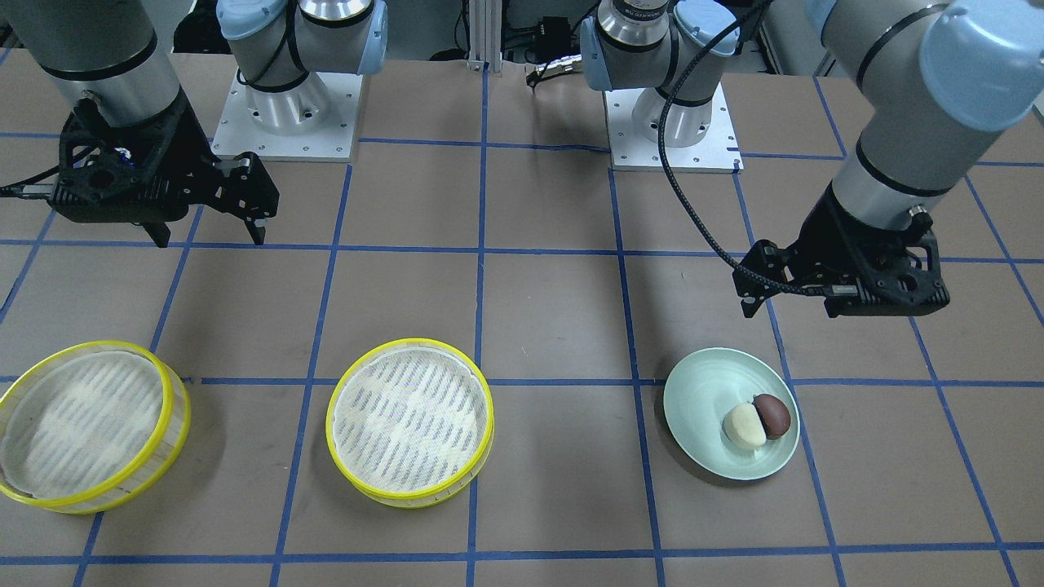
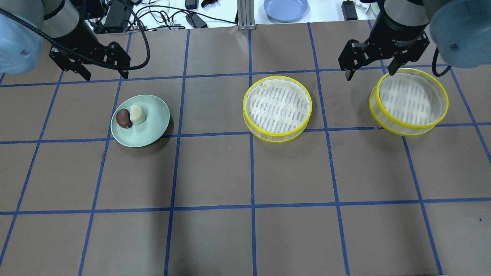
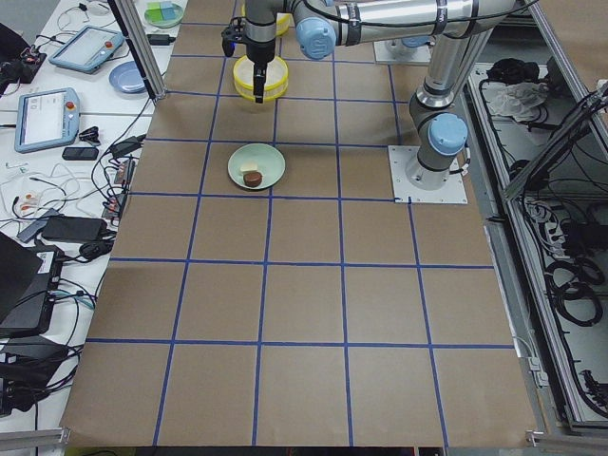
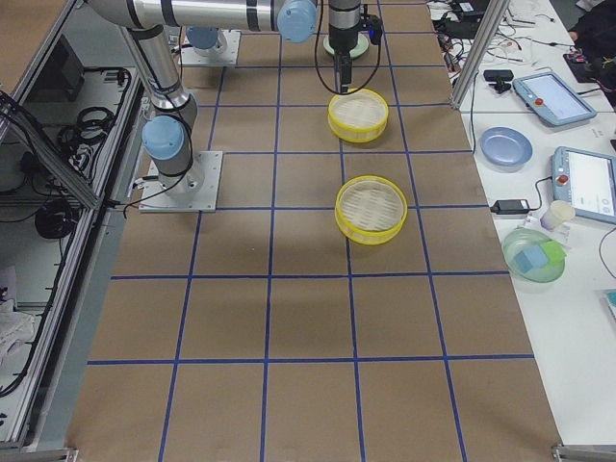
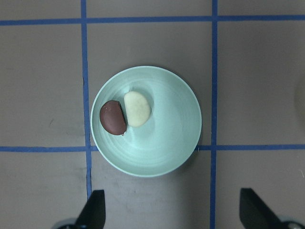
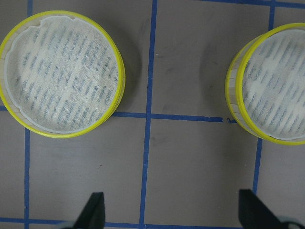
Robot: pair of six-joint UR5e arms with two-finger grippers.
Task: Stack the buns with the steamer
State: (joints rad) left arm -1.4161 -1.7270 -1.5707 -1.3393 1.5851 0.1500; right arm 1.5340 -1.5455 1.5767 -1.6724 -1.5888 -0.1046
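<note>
A cream-white bun (image 2: 137,114) and a dark reddish-brown bun (image 2: 123,118) lie touching on a pale green plate (image 2: 153,124). My left gripper (image 2: 106,76) hovers open and empty beyond the plate. In the left wrist view, the buns (image 5: 137,109) lie ahead of its fingertips (image 5: 93,210). Two yellow-rimmed steamer tiers stand apart, one in the middle (image 2: 277,103) and one on the right (image 2: 410,97). Both are empty. My right gripper (image 2: 369,74) hovers open and empty between them, by the right tier's far rim.
A blue plate (image 2: 285,7) and cables (image 2: 161,15) lie beyond the table's far edge. The two arm bases (image 1: 285,122) (image 1: 673,130) stand at the robot's side. Blue tape lines grid the brown tabletop.
</note>
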